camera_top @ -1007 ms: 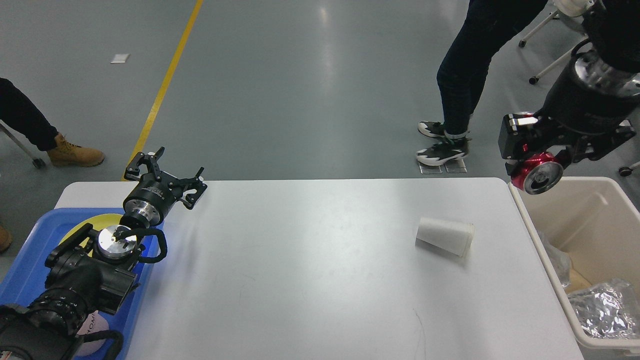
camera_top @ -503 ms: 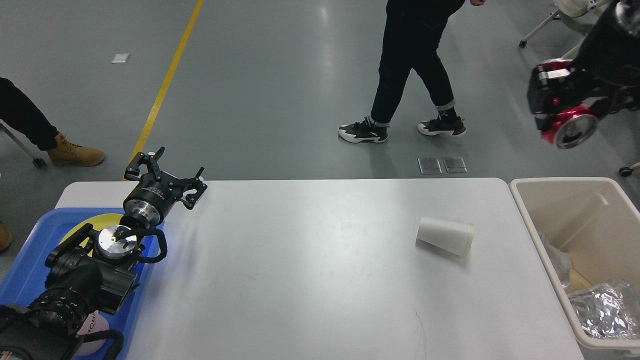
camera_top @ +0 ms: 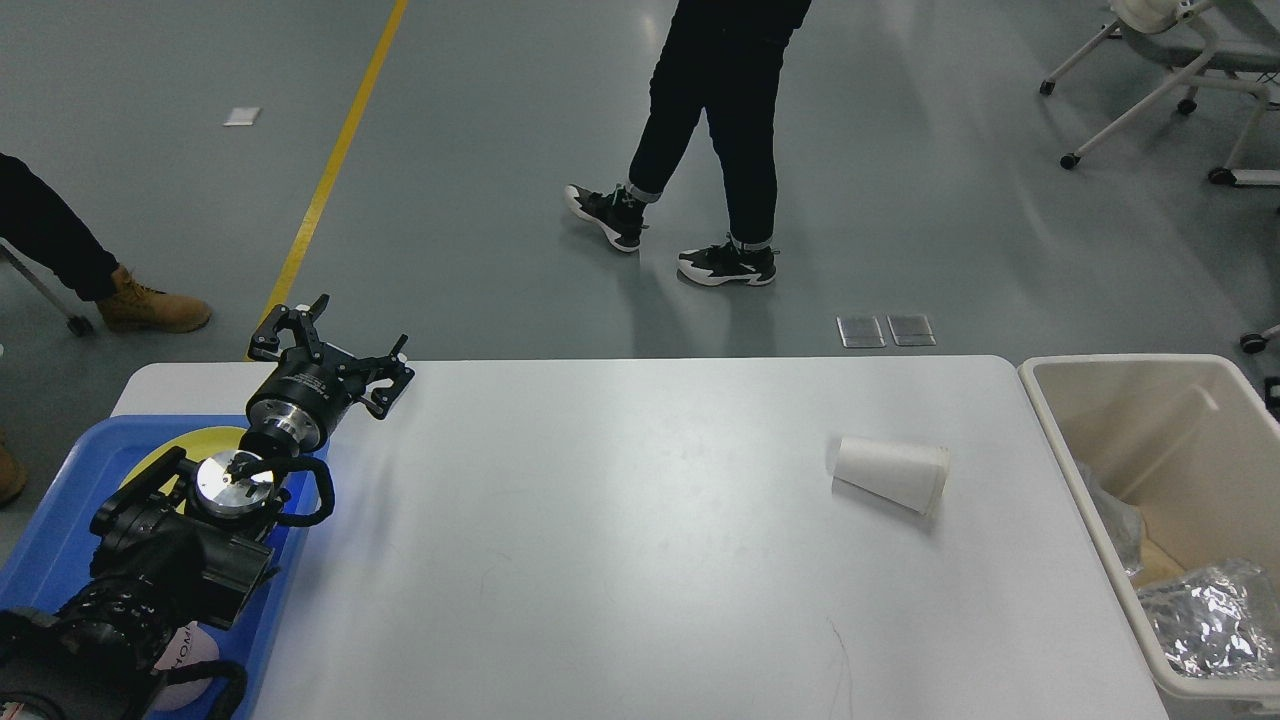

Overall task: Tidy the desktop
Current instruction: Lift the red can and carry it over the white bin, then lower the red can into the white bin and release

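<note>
White tabletop [camera_top: 620, 540] with one tipped paper cup, left arm parked at its far-left corner.

Head view: the tabletop fills the lower part of the frame, between a blue tray [camera_top: 60, 540] on its left end and a beige bin [camera_top: 1045, 420] just beside its right edge. A white paper cup [camera_top: 890, 474] lies on its side on the right half of the tabletop, rim toward the bin, apart from everything else. The left gripper [camera_top: 330, 350] hangs over the far-left corner, above the tray's edge, its fingers [camera_top: 285, 325] spread apart and holding nothing. A yellow plate [camera_top: 180, 450] sits in the tray, partly hidden by the arm. Crumpled foil [camera_top: 1205, 615] lies in the bin. The right gripper is out of frame. A person's legs [camera_top: 715, 140] are on the floor beyond.
</note>
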Controlling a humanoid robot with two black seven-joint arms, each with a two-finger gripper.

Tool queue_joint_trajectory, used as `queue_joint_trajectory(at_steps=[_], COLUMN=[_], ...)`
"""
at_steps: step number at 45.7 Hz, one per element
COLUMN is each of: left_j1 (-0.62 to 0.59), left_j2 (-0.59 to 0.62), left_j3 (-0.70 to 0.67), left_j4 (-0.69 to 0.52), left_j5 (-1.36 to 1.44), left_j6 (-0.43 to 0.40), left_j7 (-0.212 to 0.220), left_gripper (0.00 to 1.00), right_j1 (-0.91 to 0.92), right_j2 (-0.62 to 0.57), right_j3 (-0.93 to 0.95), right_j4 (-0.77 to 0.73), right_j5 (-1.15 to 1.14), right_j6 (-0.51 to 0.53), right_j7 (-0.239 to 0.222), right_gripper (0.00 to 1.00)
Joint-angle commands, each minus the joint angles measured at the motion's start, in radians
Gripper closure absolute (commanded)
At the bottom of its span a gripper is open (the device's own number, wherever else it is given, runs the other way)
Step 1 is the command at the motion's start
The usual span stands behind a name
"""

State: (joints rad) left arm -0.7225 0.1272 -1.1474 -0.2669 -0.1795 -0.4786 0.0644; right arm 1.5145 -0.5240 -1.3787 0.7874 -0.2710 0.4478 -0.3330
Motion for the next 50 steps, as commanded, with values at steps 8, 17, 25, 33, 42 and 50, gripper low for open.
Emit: queue_joint_trajectory(at_steps=[8,17,25,33,42,50], left_j1=[0.000,0.000,0.000,0.000,0.000,0.000], left_j2=[0.000,0.000,0.000,0.000,0.000,0.000], left_j3=[0.000,-0.002,0.000,0.000,0.000,0.000], left_j4=[0.000,0.000,0.000,0.000,0.000,0.000], left_j5=[0.000,0.000,0.000,0.000,0.000,0.000], left_j6=[0.000,0.000,0.000,0.000,0.000,0.000], left_j7=[0.000,0.000,0.000,0.000,0.000,0.000], left_gripper=[0.04,0.04,0.04,0.04,0.04,0.04], right_j1=[-0.534,-0.662,-0.698,-0.701,-0.701,-0.715], right_j2=[0.108,0.173,0.199,0.210,0.203,0.199], right_j3=[0.176,0.257,0.257,0.270,0.279,0.286], right_j4=[-0.341,-0.428,-0.433,-0.436,-0.438,-0.438], right_j5=[-0.002,-0.028,-0.028,-0.027,-0.027,-0.027], right_j6=[-0.182,-0.199,-0.238,-0.242,-0.277,-0.290], right_j7=[0.000,0.002,0.002,0.005,0.005,0.005], right_gripper=[1.00,1.00,1.00,1.00,0.34,0.26])
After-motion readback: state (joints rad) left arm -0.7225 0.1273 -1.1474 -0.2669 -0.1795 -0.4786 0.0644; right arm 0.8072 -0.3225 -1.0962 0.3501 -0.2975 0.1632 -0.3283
